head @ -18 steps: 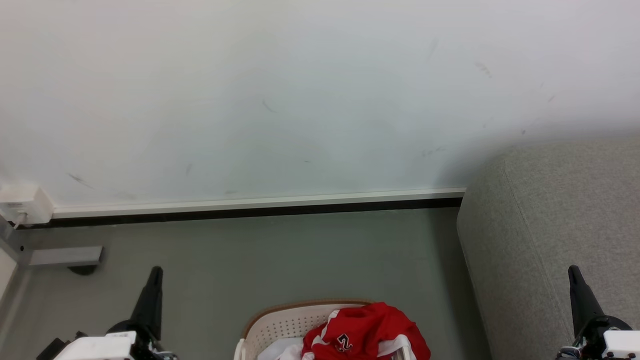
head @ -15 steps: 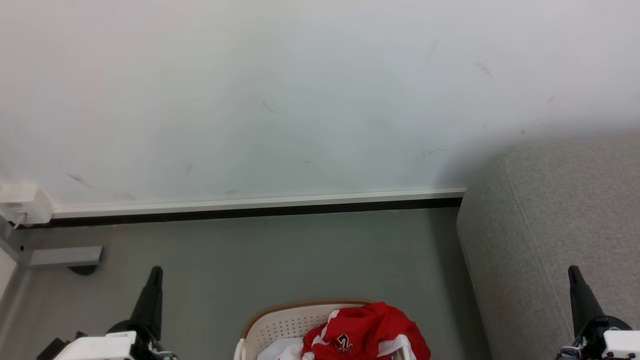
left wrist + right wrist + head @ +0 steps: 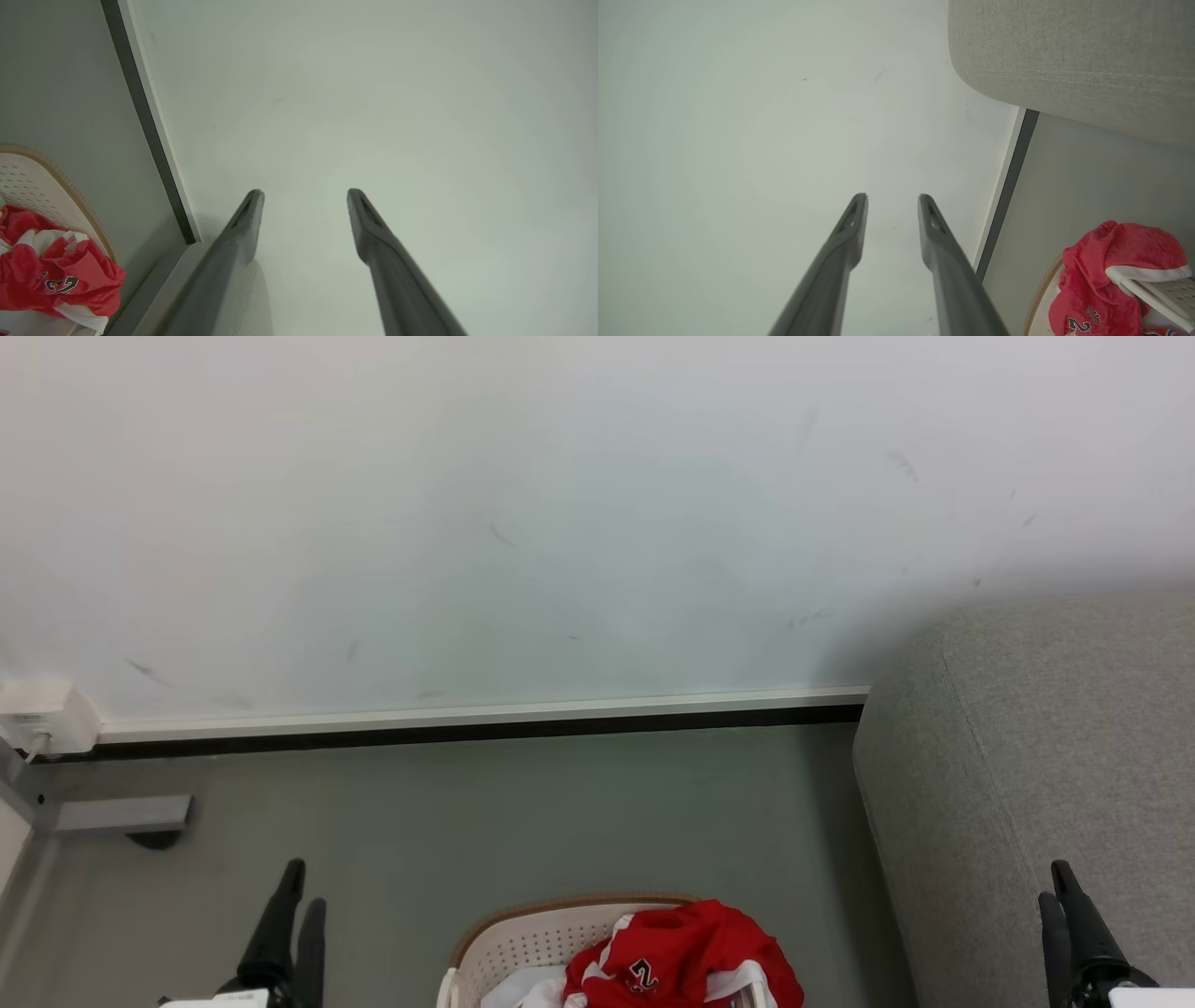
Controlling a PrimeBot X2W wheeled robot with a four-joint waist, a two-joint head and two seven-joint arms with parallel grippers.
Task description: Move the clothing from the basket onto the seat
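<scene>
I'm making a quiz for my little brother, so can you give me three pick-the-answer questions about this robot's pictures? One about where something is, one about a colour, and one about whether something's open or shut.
1. Where is the red clothing?
A) in the basket
B) on a table
C) hanging on a hook

2. What colour is the basket's rim?
A) blue
B) brown
C) green

3. How is the left gripper?
A) shut on a shirt
B) shut on a cup
C) open, holding nothing

Answers:
1 A: the red heap sits inside the basket.
2 B: a brown band runs round its top edge.
3 C: its jaws stand apart with just the wall behind the gap.
</scene>
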